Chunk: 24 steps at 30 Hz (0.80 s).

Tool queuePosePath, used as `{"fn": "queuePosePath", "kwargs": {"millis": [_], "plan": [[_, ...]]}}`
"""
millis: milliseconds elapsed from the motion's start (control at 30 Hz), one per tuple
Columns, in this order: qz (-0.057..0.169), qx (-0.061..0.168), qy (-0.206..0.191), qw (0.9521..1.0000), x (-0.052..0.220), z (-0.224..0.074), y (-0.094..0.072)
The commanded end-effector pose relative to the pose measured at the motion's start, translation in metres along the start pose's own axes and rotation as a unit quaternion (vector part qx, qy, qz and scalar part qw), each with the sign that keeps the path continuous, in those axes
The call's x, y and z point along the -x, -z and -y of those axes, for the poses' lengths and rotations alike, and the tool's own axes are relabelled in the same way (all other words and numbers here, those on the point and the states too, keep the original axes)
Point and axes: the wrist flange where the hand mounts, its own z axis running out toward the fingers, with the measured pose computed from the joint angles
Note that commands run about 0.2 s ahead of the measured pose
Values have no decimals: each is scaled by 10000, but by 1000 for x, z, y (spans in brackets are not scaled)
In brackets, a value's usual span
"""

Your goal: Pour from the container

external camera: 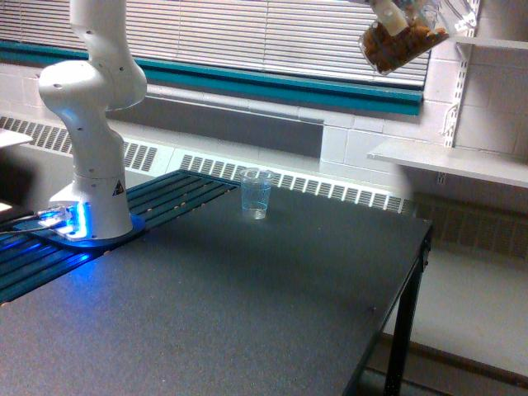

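Observation:
High at the top right of the exterior view hangs the container, a small transparent cup filled with brown pieces. It is tilted, with its rounded end pointing down and to the exterior view's left. My gripper is shut on it, though the frame's top edge cuts off most of the gripper. A taller, narrower clear cup with faint lines stands upright on the dark table, far below the container and to its left. Nothing is falling from the container.
The arm's white base stands at the table's left on a blue-lit mount. White wall shelves hang at the right, close to the held container. Window blinds and a radiator grille run along the back. The table's right edge drops to the floor.

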Motion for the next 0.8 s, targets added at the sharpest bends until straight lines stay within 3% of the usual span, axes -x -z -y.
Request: {"fn": "queuePosePath", "kwargs": {"millis": [33, 400, 800], "plan": [[-76, -3, -36, 10000, -1, 3, 4], [-9, -130, 307, 9994, 32, 23, 8], [191, -238, 1103, 9934, 121, 44, 22]]}}
